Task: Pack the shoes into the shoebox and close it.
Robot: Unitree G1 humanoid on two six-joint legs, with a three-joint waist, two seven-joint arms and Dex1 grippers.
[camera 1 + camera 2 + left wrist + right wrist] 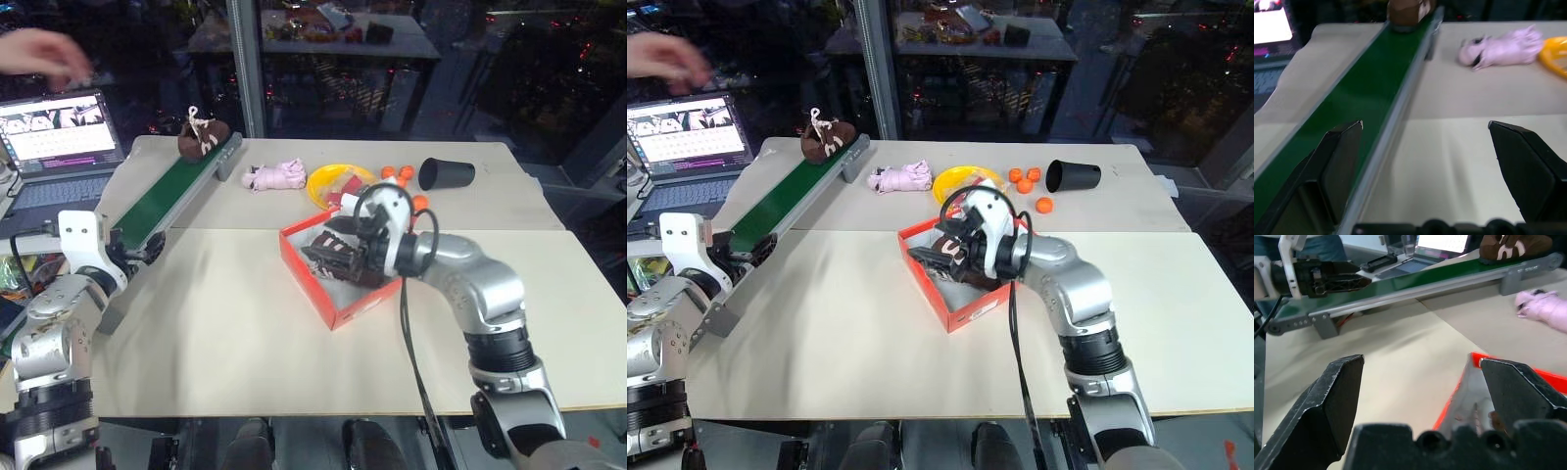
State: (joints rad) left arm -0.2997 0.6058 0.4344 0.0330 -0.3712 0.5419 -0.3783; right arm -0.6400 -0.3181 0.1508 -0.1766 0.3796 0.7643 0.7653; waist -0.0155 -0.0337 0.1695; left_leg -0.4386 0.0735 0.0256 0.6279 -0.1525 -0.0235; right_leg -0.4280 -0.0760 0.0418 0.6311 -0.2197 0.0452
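Note:
The red-orange shoebox [312, 286] lies open at mid-table, white inside. My right gripper [329, 257] hovers over its left half, open and holding nothing; in the right wrist view the right gripper [1420, 382] straddles the box's rim [1454, 396], with something brownish just visible inside. One dark brown shoe [203, 135] with whitish laces sits at the far end of a green conveyor belt [171, 196]. My left gripper [1425, 161] is open and empty at the belt's near end, one finger over the green strip, the other over the table.
A pink cloth bundle [274, 176], a yellow bowl [338, 181], several small oranges [397, 174] and a tipped black cup [446, 173] lie behind the box. A laptop [59, 127] stands at the left, with a person's hand [39, 54] above it.

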